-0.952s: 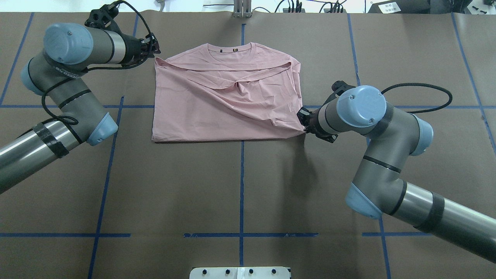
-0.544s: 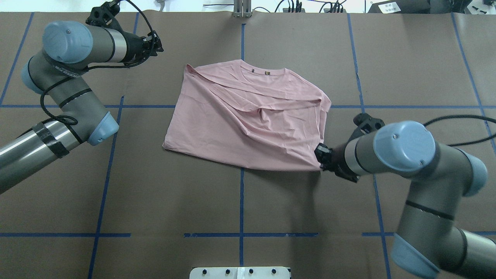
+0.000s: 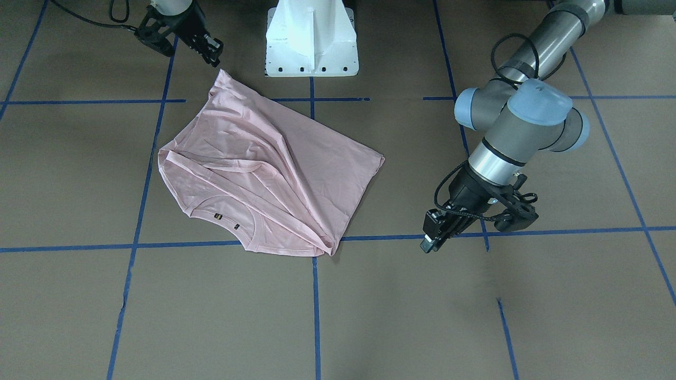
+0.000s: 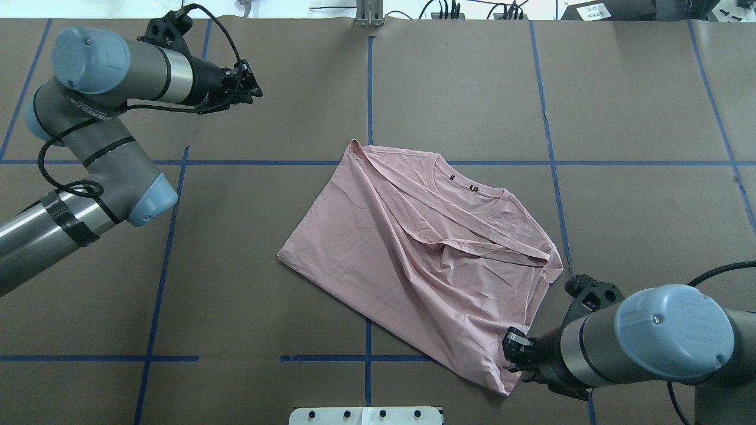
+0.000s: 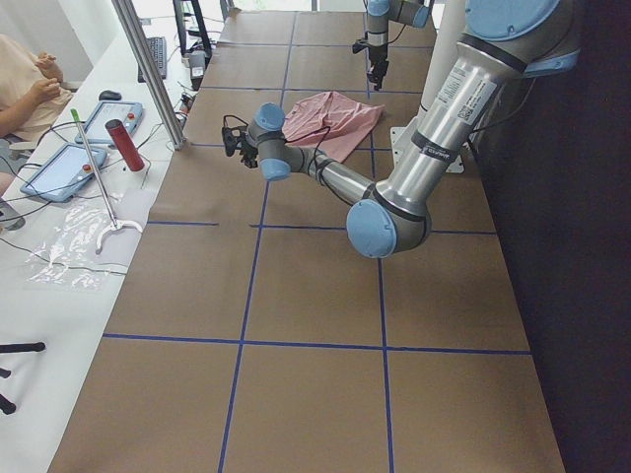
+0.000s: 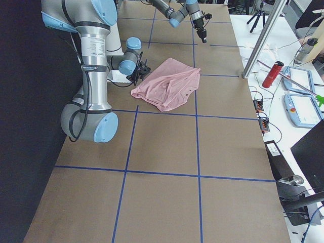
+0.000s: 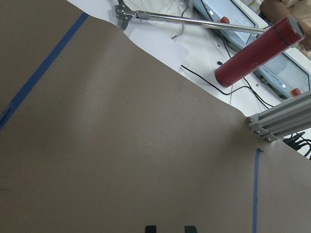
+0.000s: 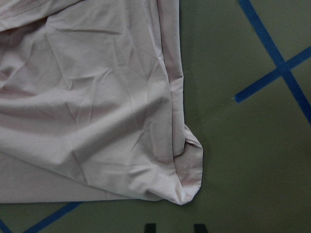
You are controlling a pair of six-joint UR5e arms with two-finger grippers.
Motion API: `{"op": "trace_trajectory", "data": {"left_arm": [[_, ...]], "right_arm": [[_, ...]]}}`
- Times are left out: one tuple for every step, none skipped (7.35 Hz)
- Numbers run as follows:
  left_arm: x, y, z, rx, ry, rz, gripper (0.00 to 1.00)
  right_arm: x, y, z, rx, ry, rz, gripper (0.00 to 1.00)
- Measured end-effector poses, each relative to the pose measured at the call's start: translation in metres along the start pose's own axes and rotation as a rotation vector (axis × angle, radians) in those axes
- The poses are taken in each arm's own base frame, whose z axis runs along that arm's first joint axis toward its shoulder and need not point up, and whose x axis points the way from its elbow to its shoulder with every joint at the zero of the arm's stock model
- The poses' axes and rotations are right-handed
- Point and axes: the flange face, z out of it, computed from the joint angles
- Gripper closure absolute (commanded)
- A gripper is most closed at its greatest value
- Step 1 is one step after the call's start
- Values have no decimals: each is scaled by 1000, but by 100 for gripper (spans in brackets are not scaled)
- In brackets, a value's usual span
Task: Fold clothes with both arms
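Although the right pincer [image 4: 511, 356] sits just beside the nearest corner of the T-shirt [image 4: 413, 260], its wrist view shows the two fingertips [image 8: 150, 228] set apart with only bare table [image 4: 236, 307] between them. The cloth's rounded corner lies loose just ahead of them, so this pincer is parted and grips nothing. The pale pink shirt lies flat on the brown table, a little to the robot's right of the middle and turned at a slant to the blue tape lines [image 4: 368, 88]. It is doubled over itself, with long creases running across it. Its ribbed neck [image 4: 472, 198] faces up on the far right side, with two small dark labels inside the collar. The corner by the right pincer is the part closest to the white pedestal base [image 3: 311, 37]. Far off on the left, the left pincer [image 4: 255, 90] hangs over bare table, well apart from the shirt. Its fingertips [image 7: 150, 229] stand narrowly apart with nothing between them.
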Motion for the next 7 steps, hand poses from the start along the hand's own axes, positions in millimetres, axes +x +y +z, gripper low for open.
{"op": "trace_trajectory", "data": {"left_arm": [[-1, 13, -11, -44, 7, -52, 56], [-1, 37, -17, -81, -20, -107, 53], [-1, 73, -15, -102, -89, -142, 49], [-3, 116, -9, -102, -191, -161, 49], [-6, 157, 0, -103, -286, -178, 49], [-10, 193, 8, -108, -351, -199, 49], [-16, 224, 16, -120, -398, -212, 49]], "right_arm": [[-3, -4, -8, 7, -19, 9, 0], [-10, -23, -28, 34, -61, 38, 0], [-17, -50, -51, 75, -110, 69, 0], [-23, -76, -70, 120, -150, 65, 0], [-30, -100, -84, 166, -174, 29, 0], [-35, -122, -88, 206, -177, -7, 0], [-39, -135, -87, 227, -172, -26, 0]]}}
